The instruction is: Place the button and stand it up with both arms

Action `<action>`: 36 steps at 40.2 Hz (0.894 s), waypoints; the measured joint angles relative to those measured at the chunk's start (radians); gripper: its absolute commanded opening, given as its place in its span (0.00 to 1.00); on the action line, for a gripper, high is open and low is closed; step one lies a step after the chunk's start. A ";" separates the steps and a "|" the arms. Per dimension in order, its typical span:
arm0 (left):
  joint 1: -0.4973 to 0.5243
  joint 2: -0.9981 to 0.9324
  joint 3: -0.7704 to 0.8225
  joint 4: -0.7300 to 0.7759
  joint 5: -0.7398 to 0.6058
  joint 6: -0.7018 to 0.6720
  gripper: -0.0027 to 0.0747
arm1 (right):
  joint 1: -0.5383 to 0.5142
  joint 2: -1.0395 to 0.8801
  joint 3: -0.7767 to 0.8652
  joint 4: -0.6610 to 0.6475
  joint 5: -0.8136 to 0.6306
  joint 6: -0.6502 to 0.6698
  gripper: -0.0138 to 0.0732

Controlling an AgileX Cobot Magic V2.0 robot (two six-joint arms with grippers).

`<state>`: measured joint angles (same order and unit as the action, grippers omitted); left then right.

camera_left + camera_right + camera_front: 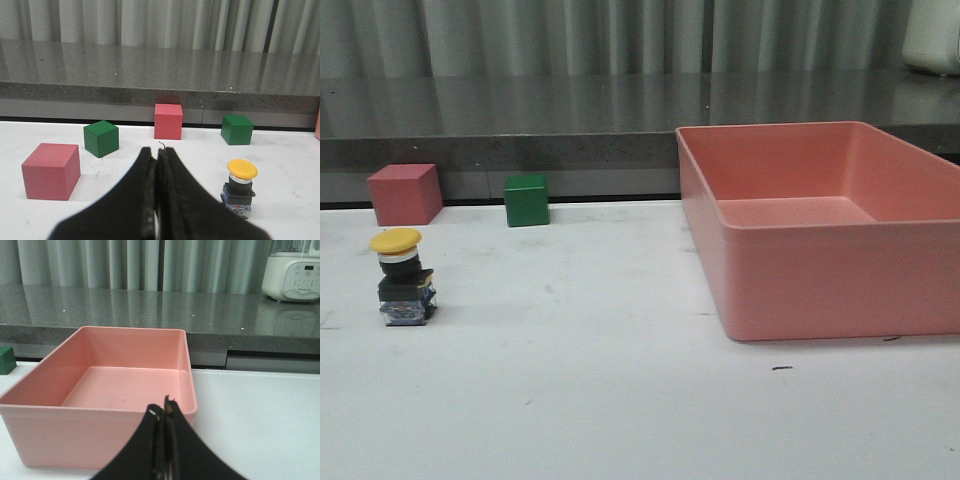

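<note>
The button (404,278) stands upright on the white table at the left, yellow cap on top, bluish base down. It also shows in the left wrist view (240,187), off to one side of my left gripper (156,152), which is shut and empty, apart from the button. My right gripper (163,409) is shut and empty, in front of the near wall of the pink bin (95,432). Neither arm shows in the front view.
The large pink bin (820,290) fills the table's right side. A pink cube (405,194) and a green cube (526,200) sit at the back left. The left wrist view shows two pink cubes (51,171) (168,121) and two green cubes (101,138) (237,129). A dark counter runs behind.
</note>
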<state>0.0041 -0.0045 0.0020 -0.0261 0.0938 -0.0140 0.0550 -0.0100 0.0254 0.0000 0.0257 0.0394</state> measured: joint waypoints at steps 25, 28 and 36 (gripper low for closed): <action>0.000 0.000 0.000 0.000 0.000 0.000 0.01 | -0.030 0.000 0.000 -0.027 0.000 0.024 0.08; 0.000 0.000 0.000 0.000 0.000 0.000 0.01 | -0.030 0.000 0.000 -0.027 0.000 0.024 0.08; 0.000 0.000 0.000 0.000 0.000 0.000 0.01 | -0.030 0.000 0.000 -0.027 0.000 0.024 0.08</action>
<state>0.0041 -0.0045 0.0020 -0.0261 0.0938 -0.0140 0.0246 -0.0100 0.0254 -0.0267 0.0257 0.0632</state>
